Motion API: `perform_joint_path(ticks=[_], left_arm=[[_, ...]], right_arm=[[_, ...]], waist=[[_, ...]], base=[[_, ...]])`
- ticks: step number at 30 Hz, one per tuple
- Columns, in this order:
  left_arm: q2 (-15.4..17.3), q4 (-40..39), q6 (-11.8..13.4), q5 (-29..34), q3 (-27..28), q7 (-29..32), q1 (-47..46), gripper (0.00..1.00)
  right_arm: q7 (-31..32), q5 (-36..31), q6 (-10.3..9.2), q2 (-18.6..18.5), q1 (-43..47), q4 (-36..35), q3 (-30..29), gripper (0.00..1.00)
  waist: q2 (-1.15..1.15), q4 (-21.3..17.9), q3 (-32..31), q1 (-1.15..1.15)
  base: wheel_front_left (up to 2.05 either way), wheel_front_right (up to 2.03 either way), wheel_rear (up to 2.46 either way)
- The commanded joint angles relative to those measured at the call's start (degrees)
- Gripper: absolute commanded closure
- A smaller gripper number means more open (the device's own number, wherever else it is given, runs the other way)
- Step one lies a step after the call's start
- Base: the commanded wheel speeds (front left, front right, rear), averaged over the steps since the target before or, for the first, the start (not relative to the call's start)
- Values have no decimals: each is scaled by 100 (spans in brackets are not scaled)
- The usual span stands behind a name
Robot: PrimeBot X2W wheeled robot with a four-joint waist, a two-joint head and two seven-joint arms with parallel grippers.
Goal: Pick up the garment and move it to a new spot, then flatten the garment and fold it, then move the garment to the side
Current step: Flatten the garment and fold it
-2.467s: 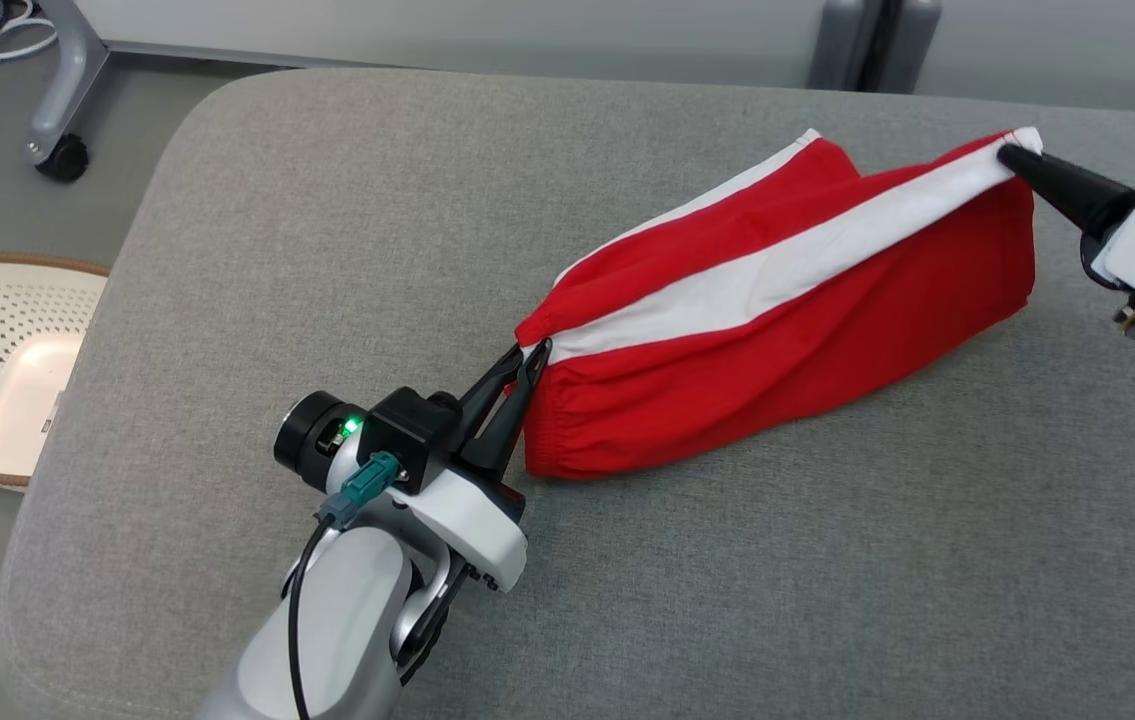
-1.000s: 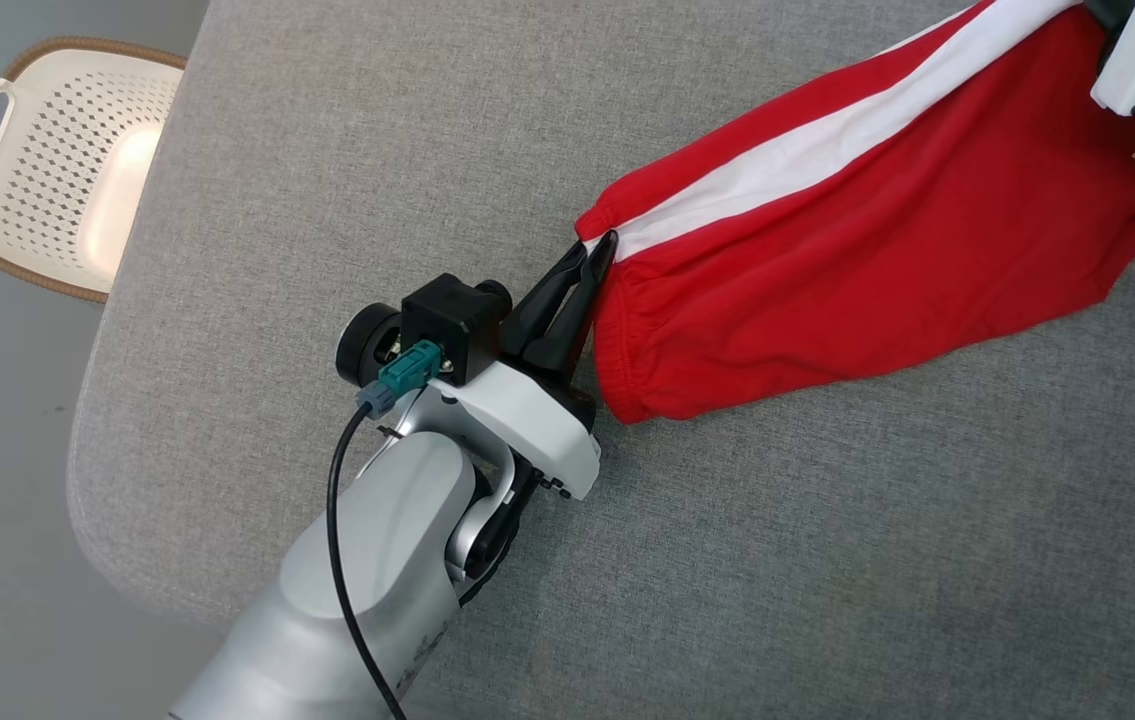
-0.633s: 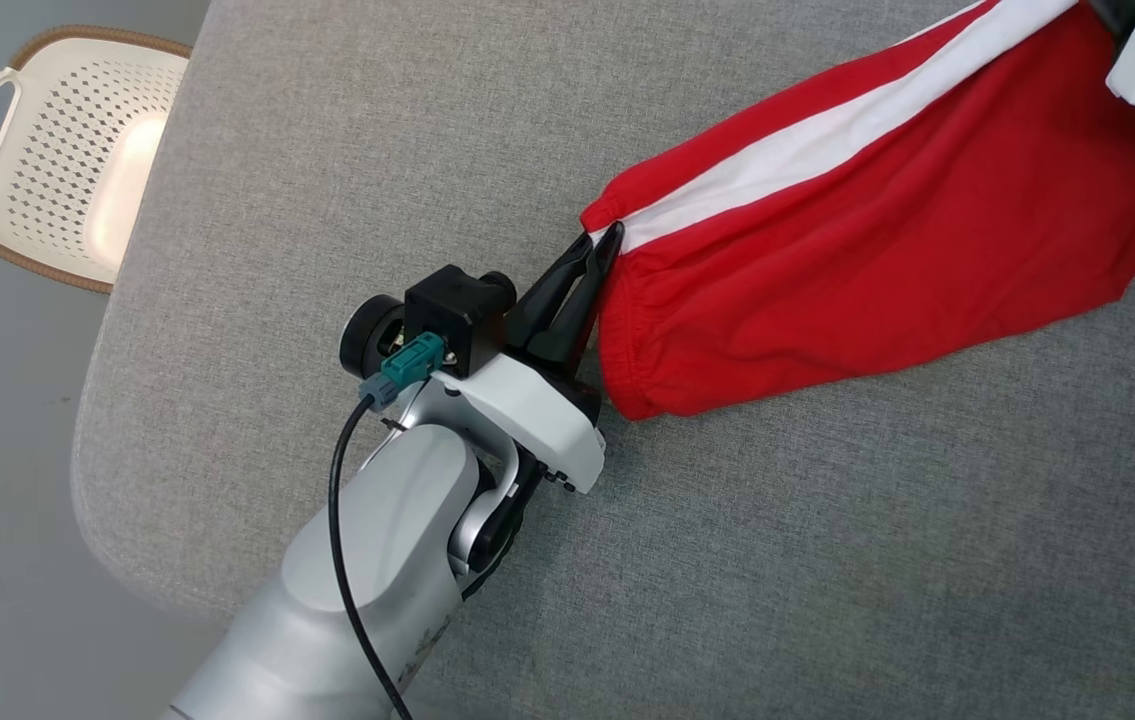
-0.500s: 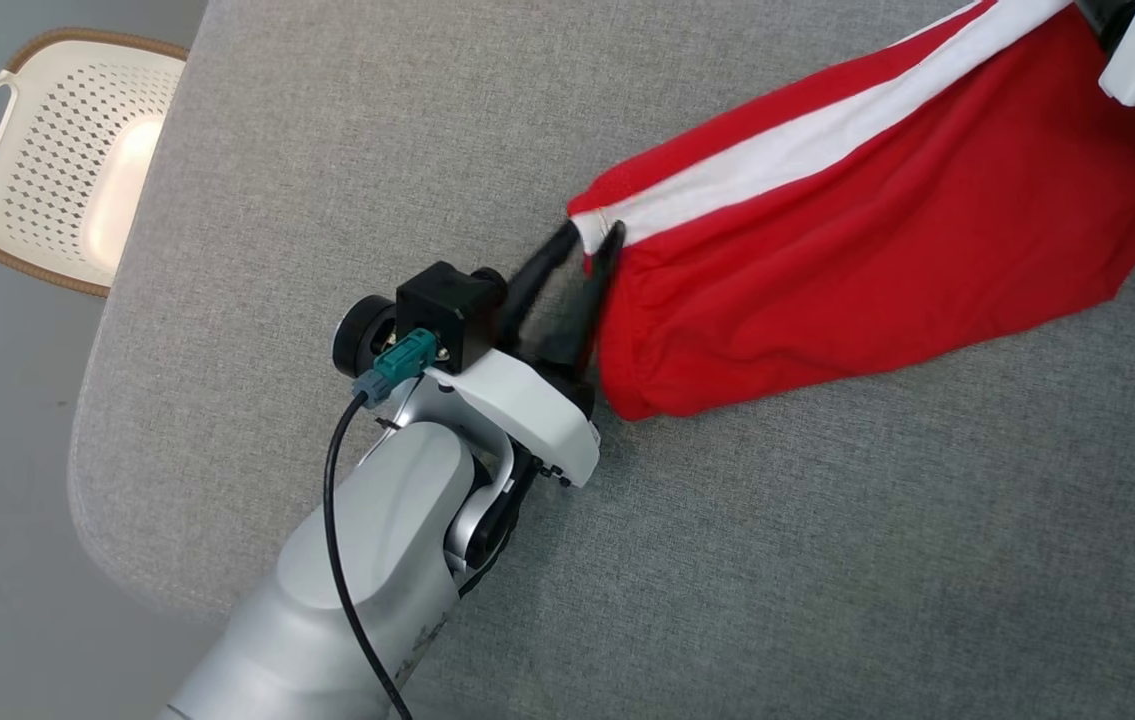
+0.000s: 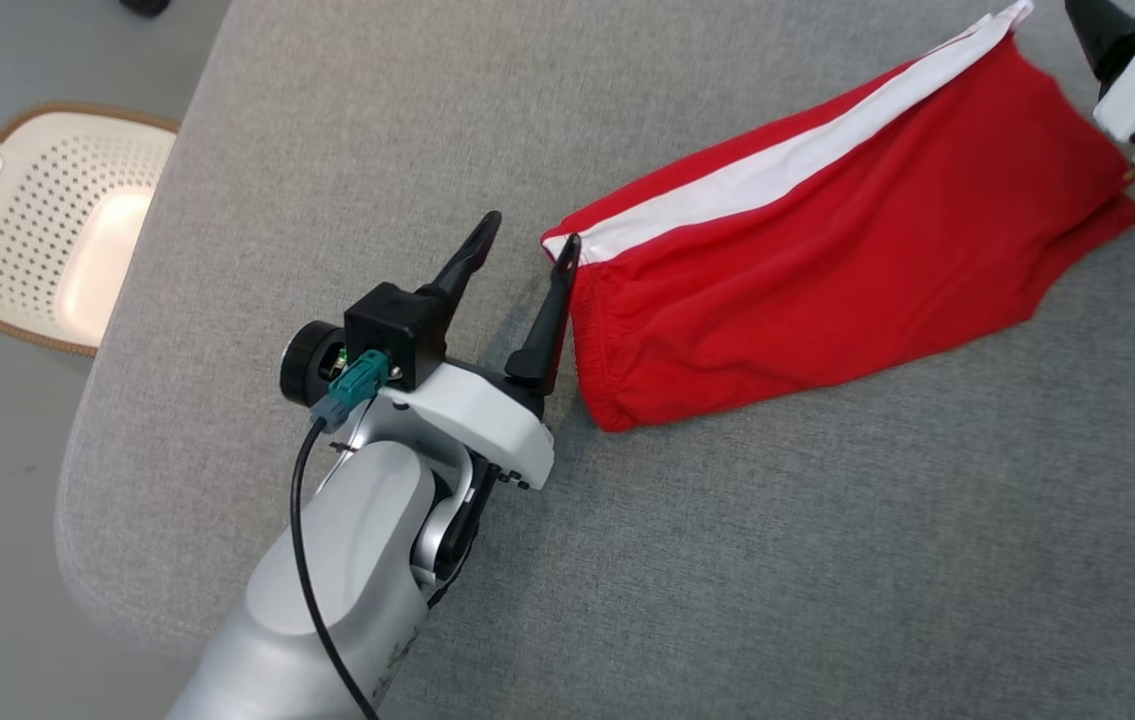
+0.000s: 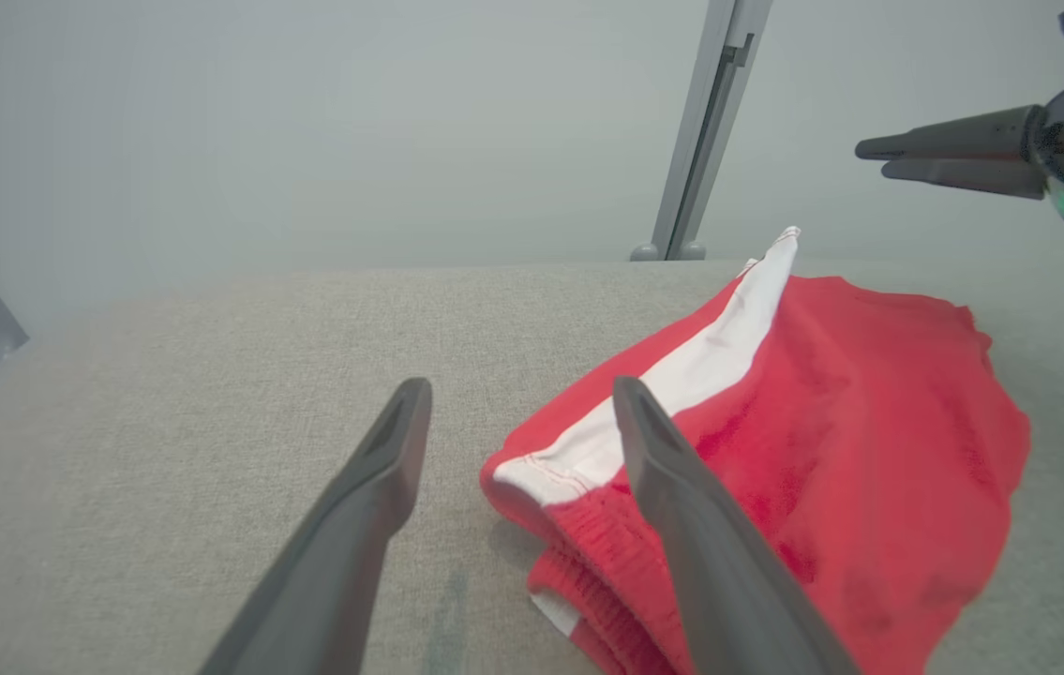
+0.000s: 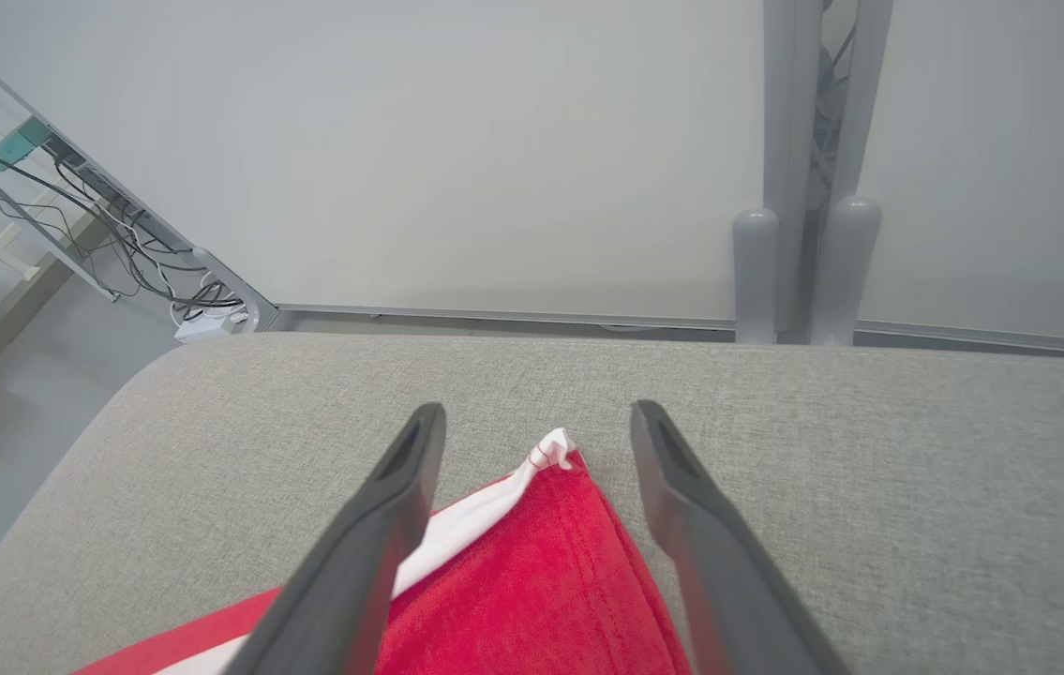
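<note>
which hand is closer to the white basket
Left. The left hand is open at the red shorts' waistband end, with the basket off to its left on the floor; the right hand is beyond the shorts' far end, farther away.

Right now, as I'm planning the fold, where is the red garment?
In the head view, the red garment lies on the grey padded surface, right of centre, between the open left gripper and right gripper.
</note>
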Motion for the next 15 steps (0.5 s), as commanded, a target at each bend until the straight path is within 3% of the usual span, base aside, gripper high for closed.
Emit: perform_joint_path(ticks=[1, 11, 15], left_arm=[[24, -58, 63, 188, 153, -17, 120, 0], [20, -782, 86, 1159, 1225, -17, 1104, 0], [28, -1025, 52, 1336, 1509, -17, 1491, 0]], right_arm=[[-180, 59, 0, -88, 238, -165, -30, 0], [-1465, 107, 0, -357, 1389, -1497, -18, 0], [-1741, 62, 0, -361, 1811, -1728, -188, 0]], waist=[[0, -145, -283, 0], [0, -640, -1045, 0], [0, -808, -1261, 0]], base=[[0, 0, 0], [0, 0, 0], [0, 0, 0]])
